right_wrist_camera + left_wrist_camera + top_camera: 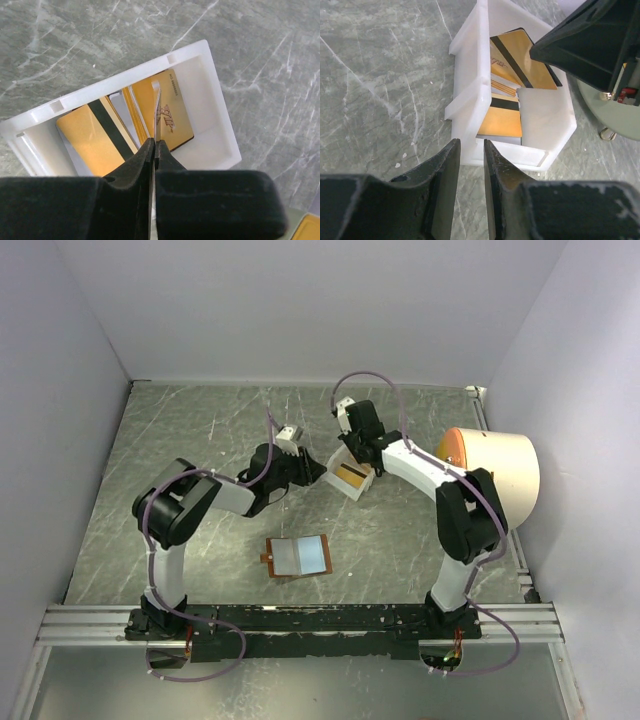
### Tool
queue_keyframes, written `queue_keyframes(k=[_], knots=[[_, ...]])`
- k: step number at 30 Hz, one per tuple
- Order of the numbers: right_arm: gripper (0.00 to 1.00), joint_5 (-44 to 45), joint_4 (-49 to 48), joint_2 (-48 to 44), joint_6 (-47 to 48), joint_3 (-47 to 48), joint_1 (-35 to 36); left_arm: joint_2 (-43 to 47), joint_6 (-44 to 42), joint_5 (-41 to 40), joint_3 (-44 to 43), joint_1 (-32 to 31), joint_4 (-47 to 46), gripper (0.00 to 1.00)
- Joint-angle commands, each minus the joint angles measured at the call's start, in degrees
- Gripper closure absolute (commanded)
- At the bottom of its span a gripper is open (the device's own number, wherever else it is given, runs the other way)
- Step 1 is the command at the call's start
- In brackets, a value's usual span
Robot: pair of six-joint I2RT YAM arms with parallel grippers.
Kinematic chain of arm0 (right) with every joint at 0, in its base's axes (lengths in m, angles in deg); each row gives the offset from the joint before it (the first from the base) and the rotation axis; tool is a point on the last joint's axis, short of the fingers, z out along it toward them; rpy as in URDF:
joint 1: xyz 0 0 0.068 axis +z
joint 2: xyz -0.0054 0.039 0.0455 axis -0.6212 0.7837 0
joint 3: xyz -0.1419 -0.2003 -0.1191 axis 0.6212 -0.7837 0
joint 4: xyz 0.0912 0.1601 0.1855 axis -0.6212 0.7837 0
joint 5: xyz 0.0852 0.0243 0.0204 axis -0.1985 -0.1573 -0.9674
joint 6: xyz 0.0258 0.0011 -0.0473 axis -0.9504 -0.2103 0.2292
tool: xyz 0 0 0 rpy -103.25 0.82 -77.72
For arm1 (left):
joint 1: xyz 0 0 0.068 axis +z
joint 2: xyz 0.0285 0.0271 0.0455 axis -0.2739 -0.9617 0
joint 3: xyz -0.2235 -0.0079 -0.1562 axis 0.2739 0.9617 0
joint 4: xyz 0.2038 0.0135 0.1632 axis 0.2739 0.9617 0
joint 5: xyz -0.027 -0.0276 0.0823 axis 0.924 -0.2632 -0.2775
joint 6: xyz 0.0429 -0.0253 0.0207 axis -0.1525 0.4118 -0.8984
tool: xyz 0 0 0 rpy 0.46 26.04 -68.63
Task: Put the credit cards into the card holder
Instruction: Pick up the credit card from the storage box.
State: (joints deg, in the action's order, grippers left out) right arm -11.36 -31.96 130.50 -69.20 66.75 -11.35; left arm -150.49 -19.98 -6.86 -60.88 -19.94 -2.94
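The left tool (471, 144) is pointing at the white tray (540, 115) just beside it, its fingers a narrow gap apart and holding nothing. The holder (297, 556) is lying open on the counter (180, 430). Orange cards (100, 145) are resting in the tray, where the right tool (154, 144) is pinching one card (155, 112) edge-on.

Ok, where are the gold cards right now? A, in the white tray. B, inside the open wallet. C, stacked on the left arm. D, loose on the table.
A: the cards lie inside the tray, and the wallet lies open on the table, apart from the tray.
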Motion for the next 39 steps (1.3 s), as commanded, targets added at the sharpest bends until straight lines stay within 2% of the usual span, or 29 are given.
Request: queue_keyframes(k=[1,10,14,19,24,30,39], knots=[[1.00,2.58,3.01,-4.27,-2.45,0.77,0.57,5.63,0.73,-2.75,0.08,-0.23,0.78,0.63],[1.00,3.52,2.14,-10.86,-4.20,-1.80,1.65,15.41,3.25,-7.47,3.87,-0.11,8.98,0.63],[1.00,3.89,1.50,-13.06,-5.56,-2.69,3.28,19.43,4.27,-5.35,4.43,-0.10,13.75,0.62],[1.00,-0.49,3.96,-16.92,-10.48,-2.18,4.00,25.23,5.11,-1.64,3.58,-0.11,23.15,0.62],[1.00,-11.70,3.09,-24.97,-17.69,-5.56,4.15,36.03,7.91,-0.13,6.73,-0.06,30.68,0.51],[1.00,-23.30,-2.77,-35.68,-27.81,-13.61,4.50,49.37,13.98,1.44,15.96,-0.09,27.74,0.44],[1.00,-39.81,-16.20,-44.71,-45.45,-26.16,4.77,54.53,19.06,9.88,22.20,-0.06,22.03,0.38]])
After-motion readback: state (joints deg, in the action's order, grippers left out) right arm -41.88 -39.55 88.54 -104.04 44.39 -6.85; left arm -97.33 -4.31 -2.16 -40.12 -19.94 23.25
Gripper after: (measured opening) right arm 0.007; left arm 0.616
